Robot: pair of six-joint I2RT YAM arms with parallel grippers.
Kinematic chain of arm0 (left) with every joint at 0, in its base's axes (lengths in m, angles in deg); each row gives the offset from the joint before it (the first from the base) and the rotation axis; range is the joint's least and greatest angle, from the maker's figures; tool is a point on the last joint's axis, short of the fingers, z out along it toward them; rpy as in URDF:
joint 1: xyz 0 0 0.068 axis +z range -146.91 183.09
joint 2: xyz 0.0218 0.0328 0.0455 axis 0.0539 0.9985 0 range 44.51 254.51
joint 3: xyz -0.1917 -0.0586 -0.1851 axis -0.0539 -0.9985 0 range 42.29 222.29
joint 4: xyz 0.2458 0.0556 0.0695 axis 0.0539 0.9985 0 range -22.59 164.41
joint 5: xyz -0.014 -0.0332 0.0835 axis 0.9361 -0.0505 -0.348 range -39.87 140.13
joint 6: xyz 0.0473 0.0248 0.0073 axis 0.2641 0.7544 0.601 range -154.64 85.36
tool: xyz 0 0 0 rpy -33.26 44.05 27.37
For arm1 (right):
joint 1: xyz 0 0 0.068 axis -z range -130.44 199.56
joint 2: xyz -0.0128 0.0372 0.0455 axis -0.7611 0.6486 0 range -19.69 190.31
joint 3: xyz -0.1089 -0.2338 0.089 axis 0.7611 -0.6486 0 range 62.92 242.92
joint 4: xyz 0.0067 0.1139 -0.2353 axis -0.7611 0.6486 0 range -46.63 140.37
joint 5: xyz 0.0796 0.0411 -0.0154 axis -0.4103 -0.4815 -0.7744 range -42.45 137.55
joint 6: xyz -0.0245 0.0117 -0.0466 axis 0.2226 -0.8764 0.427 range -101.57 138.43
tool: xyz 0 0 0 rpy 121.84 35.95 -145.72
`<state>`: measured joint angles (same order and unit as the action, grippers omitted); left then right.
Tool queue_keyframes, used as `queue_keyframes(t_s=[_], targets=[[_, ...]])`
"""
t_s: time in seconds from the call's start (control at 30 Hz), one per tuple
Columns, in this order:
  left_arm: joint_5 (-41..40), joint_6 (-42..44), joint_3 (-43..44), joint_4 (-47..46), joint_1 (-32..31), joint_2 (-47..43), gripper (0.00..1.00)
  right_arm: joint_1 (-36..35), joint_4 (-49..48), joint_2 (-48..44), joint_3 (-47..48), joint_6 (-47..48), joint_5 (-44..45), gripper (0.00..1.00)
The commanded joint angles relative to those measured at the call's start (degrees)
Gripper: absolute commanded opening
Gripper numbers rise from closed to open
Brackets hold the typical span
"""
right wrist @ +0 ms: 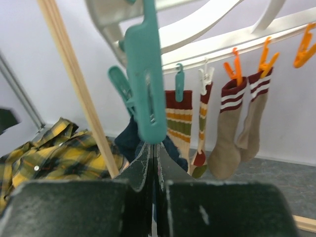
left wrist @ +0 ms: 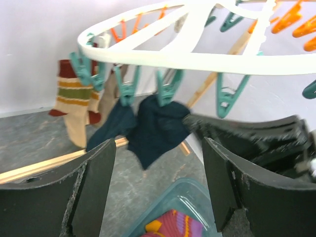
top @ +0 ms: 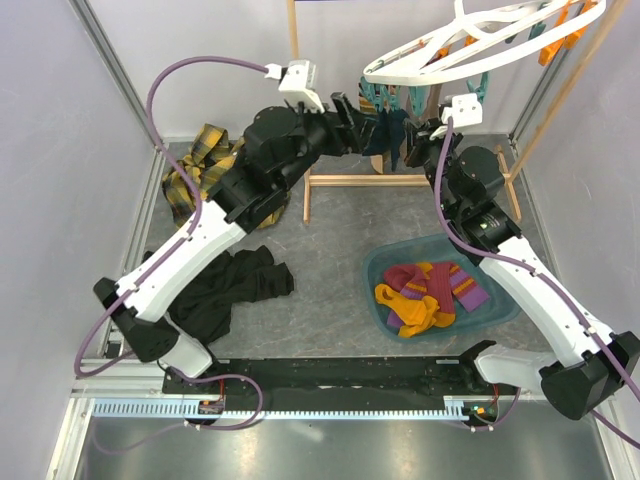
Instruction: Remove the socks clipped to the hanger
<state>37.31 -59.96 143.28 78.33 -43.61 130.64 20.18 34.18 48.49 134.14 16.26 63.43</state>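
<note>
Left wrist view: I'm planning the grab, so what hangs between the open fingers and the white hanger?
Two navy socks, held by teal clips under the hanger, hang there, ahead of the open left gripper; the left wrist view shows it.

Socks (left wrist: 158, 128) hang beneath the hanger (left wrist: 197, 61) at the back — more lie in the tub (top: 375, 290) before it.

Bright, even, diffuse light, apparently from overhead; soft faint shadows under the arms on the desk (top: 330, 270). Top view sharp, slight bending at the edges. Left wrist: left end effector (left wrist: 159, 148) soft-edged, right arm (left wrist: 256, 143) smeared, maybe motion blur. Right wrist: near clip (right wrist: 148, 84) out of focus, socks (right wrist: 232, 128) behind crisper.
</note>
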Motion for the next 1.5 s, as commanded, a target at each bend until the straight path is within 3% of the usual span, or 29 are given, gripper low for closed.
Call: queue_keyframes(t_s=[0.0, 0.43, 1.17, 1.37, 1.47], targets=[[2.45, 1.58, 6.58, -1.25, -0.32, 4.47, 0.77, 0.21, -5.65, -2.18, -2.05, -1.78, -5.51, 0.0], [-0.19, 12.66, 10.8, -8.1, -0.32, 11.08, 0.77, 0.29, -5.93, -1.12, -1.35, -3.19, -5.77, 0.0], [1.83, 13.37, 20.12, -9.42, -0.32, 19.16, 0.69, 0.21, -4.34, -2.18, -0.21, -2.84, -6.21, 0.0], [1.75, 13.28, 20.65, -9.6, -0.32, 20.13, 0.62, 0.21, -4.08, -2.62, 0.06, -2.57, -6.39, 0.0], [3.84, 14.24, 21.35, -9.51, -0.32, 20.48, 0.44, 0.29, -3.82, -2.7, -0.2, -2.48, -6.39, 0.0]])
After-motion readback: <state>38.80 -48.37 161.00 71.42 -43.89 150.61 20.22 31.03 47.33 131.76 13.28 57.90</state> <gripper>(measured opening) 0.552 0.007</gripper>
